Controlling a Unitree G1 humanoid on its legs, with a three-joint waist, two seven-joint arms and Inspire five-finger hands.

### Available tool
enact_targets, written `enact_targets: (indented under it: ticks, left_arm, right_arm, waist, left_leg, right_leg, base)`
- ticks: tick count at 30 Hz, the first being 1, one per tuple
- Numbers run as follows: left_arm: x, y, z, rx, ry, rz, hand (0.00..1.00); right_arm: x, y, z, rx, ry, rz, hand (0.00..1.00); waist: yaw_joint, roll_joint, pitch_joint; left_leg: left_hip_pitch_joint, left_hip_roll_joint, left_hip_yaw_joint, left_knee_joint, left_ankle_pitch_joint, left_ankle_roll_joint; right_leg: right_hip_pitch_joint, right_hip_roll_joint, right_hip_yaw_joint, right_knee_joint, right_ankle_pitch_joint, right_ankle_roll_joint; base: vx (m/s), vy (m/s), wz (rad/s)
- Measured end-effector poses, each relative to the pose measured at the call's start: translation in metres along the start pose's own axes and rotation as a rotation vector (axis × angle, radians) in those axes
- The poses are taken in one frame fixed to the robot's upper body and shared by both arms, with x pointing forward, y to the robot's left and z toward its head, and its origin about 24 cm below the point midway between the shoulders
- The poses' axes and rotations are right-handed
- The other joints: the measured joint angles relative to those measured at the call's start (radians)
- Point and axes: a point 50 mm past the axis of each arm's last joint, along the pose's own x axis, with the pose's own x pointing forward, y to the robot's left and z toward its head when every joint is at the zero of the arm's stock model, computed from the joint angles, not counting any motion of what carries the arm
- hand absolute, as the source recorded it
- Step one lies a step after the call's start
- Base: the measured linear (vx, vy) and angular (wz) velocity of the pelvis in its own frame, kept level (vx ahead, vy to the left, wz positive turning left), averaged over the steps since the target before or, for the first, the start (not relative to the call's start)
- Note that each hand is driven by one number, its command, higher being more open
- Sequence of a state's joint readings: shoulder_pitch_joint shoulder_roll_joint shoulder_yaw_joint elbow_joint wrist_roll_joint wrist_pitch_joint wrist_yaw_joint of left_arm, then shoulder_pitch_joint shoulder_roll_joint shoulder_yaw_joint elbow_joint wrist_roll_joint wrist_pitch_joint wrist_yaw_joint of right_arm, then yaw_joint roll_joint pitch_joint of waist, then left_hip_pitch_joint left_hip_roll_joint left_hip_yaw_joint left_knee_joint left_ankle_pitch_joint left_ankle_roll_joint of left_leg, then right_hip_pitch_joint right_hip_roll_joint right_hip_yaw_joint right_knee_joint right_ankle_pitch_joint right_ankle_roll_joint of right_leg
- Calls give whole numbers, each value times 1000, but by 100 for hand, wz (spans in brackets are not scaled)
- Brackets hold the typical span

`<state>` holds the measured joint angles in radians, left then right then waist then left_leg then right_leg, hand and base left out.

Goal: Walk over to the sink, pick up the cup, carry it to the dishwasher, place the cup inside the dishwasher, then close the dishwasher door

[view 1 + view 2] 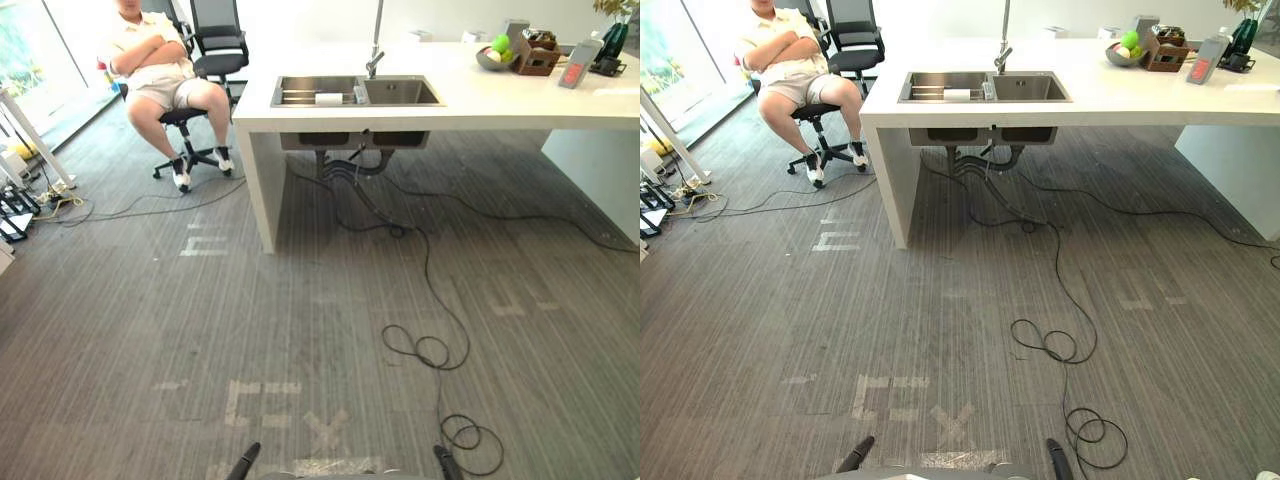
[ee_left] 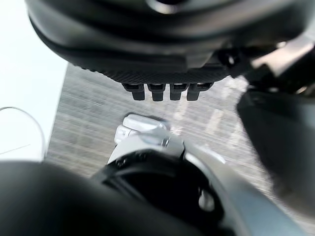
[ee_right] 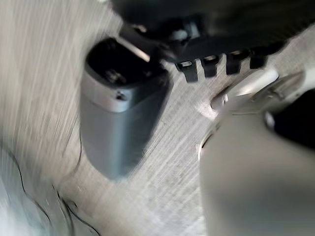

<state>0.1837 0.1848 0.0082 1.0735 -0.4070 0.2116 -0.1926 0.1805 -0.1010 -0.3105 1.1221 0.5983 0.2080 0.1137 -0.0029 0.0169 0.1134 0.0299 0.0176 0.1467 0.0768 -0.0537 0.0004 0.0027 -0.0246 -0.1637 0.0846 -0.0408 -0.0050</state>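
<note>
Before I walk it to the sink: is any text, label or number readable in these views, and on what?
Grey stand with a red panel on the counter: print too small to read.
Worn tape marks on the carpet: rough shapes, no legible word.
Nothing else readable.

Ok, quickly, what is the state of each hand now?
Left hand: open, holding nothing.
Right hand: open, holding nothing.

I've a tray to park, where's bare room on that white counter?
The widest bare stretch is the counter right of the sink, up to the fruit bowl and basket. The back right end is crowded; left of the sink, just a narrow rim.
</note>
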Motion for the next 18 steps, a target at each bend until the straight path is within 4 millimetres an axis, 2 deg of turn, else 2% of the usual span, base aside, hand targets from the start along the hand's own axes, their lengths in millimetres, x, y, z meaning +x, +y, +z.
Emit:
enact_targets:
  ticks: [2,6,8,12,14,15,18]
  left_arm:
    - [1,-5,8,-115,-40,-61,100]
    - [2,-12,18,-122,-64,-103,100]
    - [2,-17,29,-71,-90,-112,100]
    - [0,-27,47,-37,-174,-114,100]
    - [-3,-44,72,-17,-286,-116,100]
    - [-4,-60,87,-16,-345,-119,100]
    - [-7,-84,107,11,-407,-99,100]
  right_arm:
    - [2,6,4,15,-44,-4,100]
    - [4,23,20,-32,-127,5,100]
    - [4,48,40,-101,-193,45,100]
    - [-2,85,76,-146,-307,135,100]
    - [-10,101,98,-203,-381,188,100]
    - [-14,107,109,-226,-418,211,100]
    - [-18,115,117,-262,-445,240,100]
  waist:
    - [5,-1,18]
    - [5,2,27]
    - [5,3,47]
    - [10,3,61]
    - [12,3,73]
    - [12,4,79]
    - [11,5,80]
  left_leg:
    - [26,-2,5,-42,22,4]
    - [67,-5,9,-74,24,1]
    - [72,-5,17,-79,25,-2]
    - [75,-6,19,-83,26,-9]
    - [75,-8,12,-83,28,-15]
    - [75,-11,3,-84,30,-17]
    - [76,-12,0,-93,33,-22]
  right_leg:
    - [26,5,-2,-44,27,-4]
    - [69,8,-1,-87,34,4]
    - [73,8,0,-92,36,6]
    - [74,7,-5,-95,35,15]
    - [80,3,-14,-97,36,21]
    - [83,1,-23,-98,35,22]
    - [87,-1,-30,-101,34,24]
  base:
    - [89,12,-4]
    - [78,12,-3]
    - [33,11,-4]
    - [1,0,2]
    - [-27,-1,13]
    - [-39,1,18]
    - [-18,-1,7]
